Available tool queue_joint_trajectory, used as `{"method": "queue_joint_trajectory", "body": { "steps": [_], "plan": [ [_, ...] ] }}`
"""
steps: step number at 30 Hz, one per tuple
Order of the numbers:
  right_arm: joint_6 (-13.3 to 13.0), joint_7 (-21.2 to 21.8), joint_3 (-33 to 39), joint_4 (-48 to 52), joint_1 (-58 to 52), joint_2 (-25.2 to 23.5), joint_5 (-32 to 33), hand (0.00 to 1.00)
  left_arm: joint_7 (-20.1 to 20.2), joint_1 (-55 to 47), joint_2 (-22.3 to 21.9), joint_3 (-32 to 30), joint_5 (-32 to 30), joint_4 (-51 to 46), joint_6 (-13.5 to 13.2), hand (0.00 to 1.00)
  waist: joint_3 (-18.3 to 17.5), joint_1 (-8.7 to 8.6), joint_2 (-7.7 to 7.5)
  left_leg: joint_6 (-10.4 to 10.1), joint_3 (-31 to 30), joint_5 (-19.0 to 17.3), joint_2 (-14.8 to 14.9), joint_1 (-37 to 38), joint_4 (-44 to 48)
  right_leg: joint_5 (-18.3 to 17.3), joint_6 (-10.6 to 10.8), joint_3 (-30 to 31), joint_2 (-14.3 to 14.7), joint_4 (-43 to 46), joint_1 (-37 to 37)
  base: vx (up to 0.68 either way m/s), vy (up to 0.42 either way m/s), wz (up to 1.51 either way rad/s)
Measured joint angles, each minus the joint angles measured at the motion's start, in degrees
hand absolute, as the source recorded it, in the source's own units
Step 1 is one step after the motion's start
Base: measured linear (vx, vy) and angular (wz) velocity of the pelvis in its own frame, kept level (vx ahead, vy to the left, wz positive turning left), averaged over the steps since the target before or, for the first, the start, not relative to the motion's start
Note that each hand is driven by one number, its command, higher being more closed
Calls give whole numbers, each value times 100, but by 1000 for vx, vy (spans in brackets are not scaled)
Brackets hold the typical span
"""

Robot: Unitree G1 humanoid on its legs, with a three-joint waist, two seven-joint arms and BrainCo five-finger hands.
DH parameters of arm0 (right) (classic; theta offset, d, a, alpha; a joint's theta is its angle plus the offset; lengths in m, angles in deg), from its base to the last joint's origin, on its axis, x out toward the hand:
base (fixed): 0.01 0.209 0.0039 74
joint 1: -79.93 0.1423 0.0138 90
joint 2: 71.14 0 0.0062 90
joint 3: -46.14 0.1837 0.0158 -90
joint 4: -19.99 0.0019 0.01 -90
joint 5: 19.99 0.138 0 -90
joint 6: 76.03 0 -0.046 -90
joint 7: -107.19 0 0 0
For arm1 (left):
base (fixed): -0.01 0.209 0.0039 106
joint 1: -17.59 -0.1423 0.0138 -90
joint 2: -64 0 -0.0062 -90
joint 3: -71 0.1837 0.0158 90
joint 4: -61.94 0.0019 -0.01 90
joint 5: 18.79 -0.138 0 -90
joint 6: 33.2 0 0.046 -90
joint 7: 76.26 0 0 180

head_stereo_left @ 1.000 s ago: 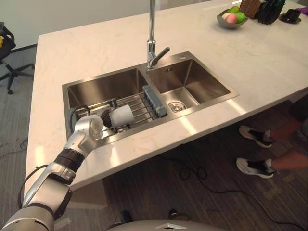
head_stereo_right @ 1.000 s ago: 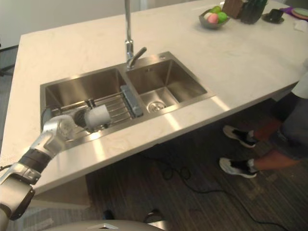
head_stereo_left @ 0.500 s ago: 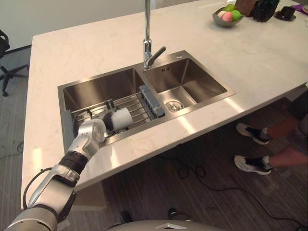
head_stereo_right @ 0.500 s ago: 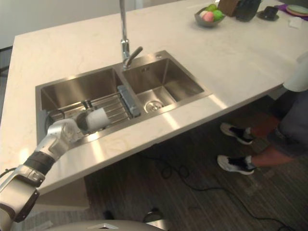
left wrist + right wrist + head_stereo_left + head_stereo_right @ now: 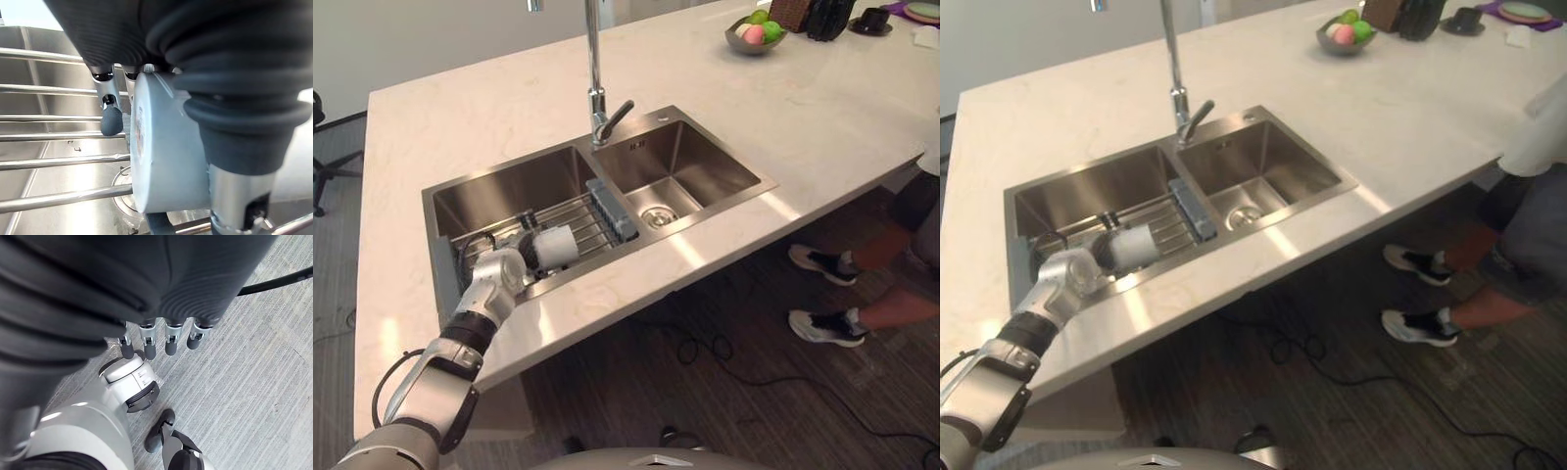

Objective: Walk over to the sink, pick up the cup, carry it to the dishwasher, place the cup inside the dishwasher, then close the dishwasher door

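A pale grey cup [image 5: 555, 246] lies on its side on a wire rack [image 5: 594, 219] across the left basin of a steel double sink [image 5: 509, 186]. My left hand [image 5: 499, 270] reaches over the sink's front edge to the cup's closed end. In the left wrist view the cup [image 5: 166, 156] sits between the curled fingers [image 5: 111, 120] and the thumb, which presses on its side. My right hand [image 5: 148, 340] hangs over the floor with its fingers straight and nothing in them.
A tall faucet [image 5: 595, 88] stands behind the divider between the basins. A fruit bowl [image 5: 754, 34] and dark items sit at the counter's far right. A person's legs and shoes [image 5: 822, 323] stand on the floor beyond the counter's right edge.
The whole view has shifted, so the camera moved. My left hand stayed at the cup and its fingers have curled in round it. The cup still lies on the rack.
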Motion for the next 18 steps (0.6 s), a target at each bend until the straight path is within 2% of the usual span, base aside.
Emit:
{"method": "queue_joint_trajectory", "body": {
  "steps": [4,6,9,10,11,13,14,18],
  "plan": [
    [-4,-27,-59,0,-3,0,0,0,-496,-111,-51,-45,232,-6,-196,100,-2,-12,6,1,-16,0,-5,0,0,-1,1,-18,-1,-1,8,1,0,1],
    [-13,-66,-104,0,-4,8,1,0,-583,-111,-31,-41,400,-19,-275,100,-13,-10,21,2,-34,0,-10,-1,0,-4,1,-45,-5,-2,19,9,1,5],
    [-53,-102,-120,0,-11,-7,1,0,-808,-171,63,-30,1140,-246,-328,100,0,-11,2,2,-75,1,-18,-1,0,-15,8,-92,-14,-8,45,16,-1,8],
    [-53,-111,-119,-1,-26,-18,2,0,-867,-215,66,-30,1467,-401,-324,100,8,-6,-7,2,-100,1,-24,-2,0,-22,8,-113,-17,-14,60,25,-1,14],
    [-60,-130,-115,-1,-42,-21,3,0,-969,-337,66,-51,2261,-738,-332,100,14,14,-17,4,-147,0,-37,-5,0,-40,12,-160,-28,-13,84,29,-1,16],
    [-110,-134,-109,0,-70,-32,4,0,-994,-473,47,-110,2921,-1133,-347,100,20,20,-26,5,-199,-1,-43,-13,0,-68,13,-227,-40,-6,108,33,-8,16],
    [-129,-138,-96,-2,-98,-84,12,0,-1119,-606,40,-263,3730,-1522,-407,100,21,59,-29,5,-210,-1,-43,-13,0,-74,9,-244,-41,-4,119,36,-10,10],
    [-151,-137,24,-2,-179,-124,19,0,-1566,-759,33,-854,4976,-2396,-612,100,24,200,-32,5,-272,2,-40,0,0,-90,6,-303,-34,-6,181,25,-8,8]
  ]
}}
